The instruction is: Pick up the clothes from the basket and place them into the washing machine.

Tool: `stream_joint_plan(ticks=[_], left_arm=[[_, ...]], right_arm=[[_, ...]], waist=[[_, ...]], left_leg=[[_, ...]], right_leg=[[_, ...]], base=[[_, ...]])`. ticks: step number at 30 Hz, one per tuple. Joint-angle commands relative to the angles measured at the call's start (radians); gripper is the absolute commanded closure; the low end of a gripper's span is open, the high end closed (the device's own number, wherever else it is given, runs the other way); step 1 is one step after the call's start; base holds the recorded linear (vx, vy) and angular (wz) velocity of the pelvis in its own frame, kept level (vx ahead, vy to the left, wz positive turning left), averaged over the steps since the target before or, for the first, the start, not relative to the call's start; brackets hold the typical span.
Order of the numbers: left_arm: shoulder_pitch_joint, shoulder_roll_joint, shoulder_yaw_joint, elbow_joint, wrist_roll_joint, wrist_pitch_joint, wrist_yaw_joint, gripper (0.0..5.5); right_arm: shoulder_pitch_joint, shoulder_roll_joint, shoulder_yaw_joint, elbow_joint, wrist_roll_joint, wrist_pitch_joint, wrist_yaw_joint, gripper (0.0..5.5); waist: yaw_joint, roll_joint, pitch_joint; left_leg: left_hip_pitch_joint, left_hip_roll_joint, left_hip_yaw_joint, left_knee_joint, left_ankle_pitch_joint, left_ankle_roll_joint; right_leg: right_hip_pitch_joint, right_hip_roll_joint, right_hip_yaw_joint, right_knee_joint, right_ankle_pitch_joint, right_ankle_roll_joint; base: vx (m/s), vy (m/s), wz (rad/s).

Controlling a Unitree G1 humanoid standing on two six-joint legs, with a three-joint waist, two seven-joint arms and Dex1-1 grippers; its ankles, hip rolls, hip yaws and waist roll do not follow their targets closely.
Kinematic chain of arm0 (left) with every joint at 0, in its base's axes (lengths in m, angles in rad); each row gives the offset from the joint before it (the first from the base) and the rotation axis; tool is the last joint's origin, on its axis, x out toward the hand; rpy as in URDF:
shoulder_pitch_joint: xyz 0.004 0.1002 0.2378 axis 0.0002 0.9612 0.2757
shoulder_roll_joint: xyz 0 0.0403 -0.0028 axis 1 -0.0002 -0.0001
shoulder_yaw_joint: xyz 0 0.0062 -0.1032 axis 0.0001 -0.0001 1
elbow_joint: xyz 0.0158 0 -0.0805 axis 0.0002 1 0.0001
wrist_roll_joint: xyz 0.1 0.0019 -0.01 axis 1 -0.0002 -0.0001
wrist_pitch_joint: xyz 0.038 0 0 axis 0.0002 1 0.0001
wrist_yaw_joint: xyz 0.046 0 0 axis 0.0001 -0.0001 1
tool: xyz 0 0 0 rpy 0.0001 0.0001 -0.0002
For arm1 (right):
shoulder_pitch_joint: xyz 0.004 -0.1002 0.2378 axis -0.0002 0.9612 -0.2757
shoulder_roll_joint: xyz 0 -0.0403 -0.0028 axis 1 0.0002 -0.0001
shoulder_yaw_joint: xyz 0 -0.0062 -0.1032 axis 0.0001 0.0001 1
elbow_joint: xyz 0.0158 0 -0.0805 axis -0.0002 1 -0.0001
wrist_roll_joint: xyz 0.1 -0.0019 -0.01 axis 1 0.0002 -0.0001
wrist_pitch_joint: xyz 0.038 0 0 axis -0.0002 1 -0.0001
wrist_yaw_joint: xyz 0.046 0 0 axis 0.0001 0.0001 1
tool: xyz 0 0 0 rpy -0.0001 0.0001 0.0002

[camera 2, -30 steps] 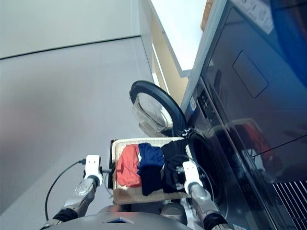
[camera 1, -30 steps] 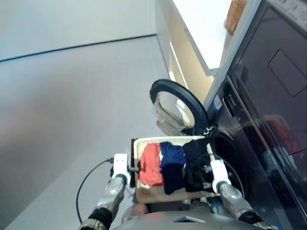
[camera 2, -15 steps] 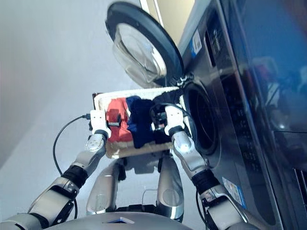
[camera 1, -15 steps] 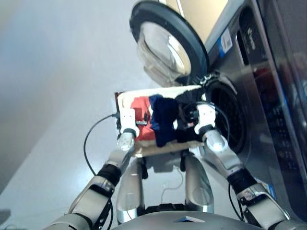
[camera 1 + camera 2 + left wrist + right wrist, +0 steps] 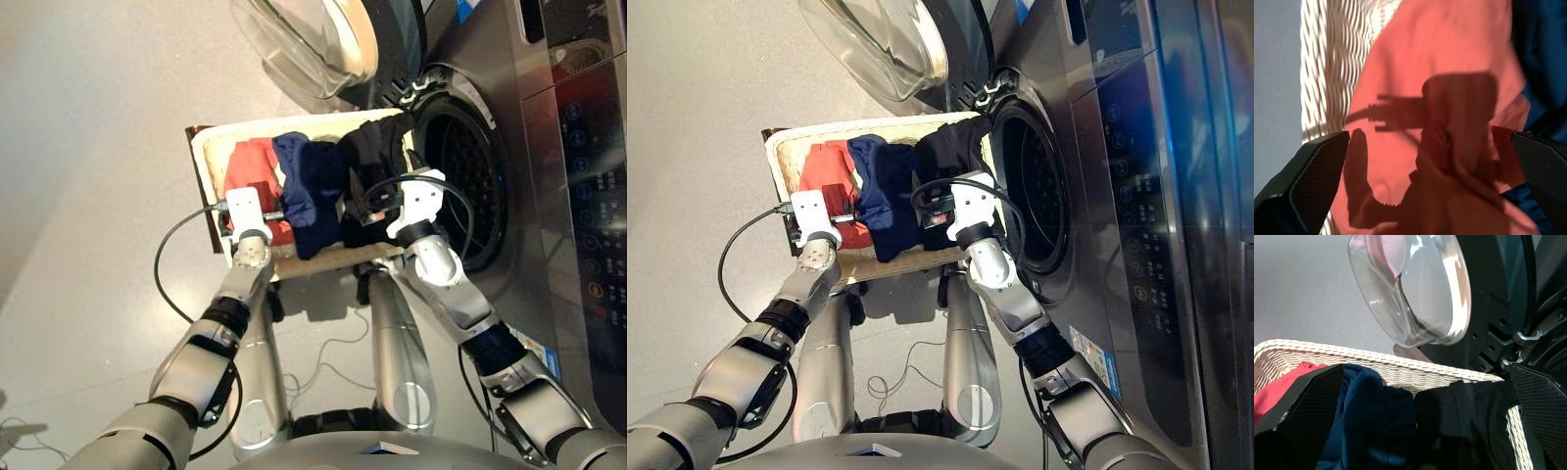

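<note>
My left gripper (image 5: pixel 1420 196) is spread wide right over the red garment (image 5: pixel 250 176) in the basket (image 5: pixel 208 166), nothing in it. Just to its right is the navy one (image 5: pixel 309 186), then the black one (image 5: pixel 367 162). My right gripper (image 5: pixel 1420 440) hovers wide open above those two, with the washer's (image 5: pixel 549 147) open door (image 5: pixel 1410 289) straight ahead.

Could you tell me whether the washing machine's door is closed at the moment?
No, the washing machine has its glass door swung wide open beside the basket, leaving the drum opening exposed.
</note>
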Motion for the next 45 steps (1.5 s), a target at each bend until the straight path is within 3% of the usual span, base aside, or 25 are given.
stream_joint_plan(ticks=[1,20,21,22,23,36,42,45], left_arm=[[-0.056,0.025,0.01,0.036,-0.005,-0.028,0.019,0.0],[-0.18,0.1,0.053,0.235,-0.059,-0.01,-0.047,0.0],[-0.179,0.1,0.051,0.237,-0.056,-0.009,-0.049,1.4],[-0.179,0.1,0.051,0.237,-0.056,-0.009,-0.049,4.72],[-0.17,0.095,0.05,0.238,-0.05,-0.008,-0.051,5.5],[-0.094,0.066,0.047,0.219,-0.038,-0.017,-0.076,5.5],[-0.053,0.053,0.047,0.185,-0.04,-0.027,-0.093,5.5],[0.007,0.048,0.045,0.085,-0.048,-0.055,-0.092,5.5]], right_arm=[[-0.019,0.011,0.003,-0.148,0.036,-0.091,-0.003,0.0],[-0.014,-0.03,0.019,-0.224,0.102,-0.114,0.061,0.0],[-0.011,-0.032,0.02,-0.225,0.108,-0.115,0.065,0.0],[-0.011,-0.033,0.02,-0.225,0.108,-0.115,0.065,0.0],[-0.009,-0.035,0.024,-0.224,0.121,-0.114,0.072,0.0],[-0.016,-0.059,0.05,-0.205,0.202,-0.108,0.133,0.0],[-0.014,-0.068,0.059,-0.184,0.201,-0.099,0.138,0.0],[0.004,-0.066,0.048,-0.164,0.192,-0.086,0.132,0.0]], waist=[[0.002,-0.017,-0.024],[-0.034,-0.047,-0.054],[-0.034,-0.047,-0.057],[-0.034,-0.047,-0.058],[-0.033,-0.046,-0.063],[-0.012,-0.037,-0.064],[0.0,-0.033,-0.051],[0.013,-0.025,-0.049]], left_leg=[[-0.02,0.032,-0.043,0.115,-0.088,-0.03],[-0.157,0.054,-0.062,0.181,-0.097,-0.038],[-0.157,0.054,-0.063,0.179,-0.095,-0.039],[-0.158,0.054,-0.063,0.178,-0.095,-0.039],[-0.154,0.052,-0.06,0.171,-0.092,-0.04],[-0.052,0.032,-0.032,0.064,-0.053,-0.045],[0.046,0.011,-0.015,-0.031,-0.019,-0.048],[0.12,-0.01,-0.001,-0.103,0.007,-0.048]], right_leg=[[0.026,-0.025,0.021,0.0,0.026,0.087],[-0.098,-0.009,0.016,0.029,0.03,0.086],[-0.1,-0.008,0.015,0.028,0.031,0.086],[-0.101,-0.008,0.015,0.028,0.031,0.086],[-0.1,-0.007,0.017,0.023,0.033,0.085],[-0.015,-0.018,0.016,-0.06,0.062,0.088],[0.081,-0.026,0.012,-0.144,0.094,0.096],[0.151,-0.036,0.005,-0.206,0.117,0.102]], base=[[0.0,0.0,0.0],[0.0,0.0,0.0],[0.0,0.0,0.0],[0.0,0.0,0.0],[0.0,0.0,0.0],[0.0,0.0,0.0],[0.0,0.0,0.0],[0.045,0.014,-0.021]])
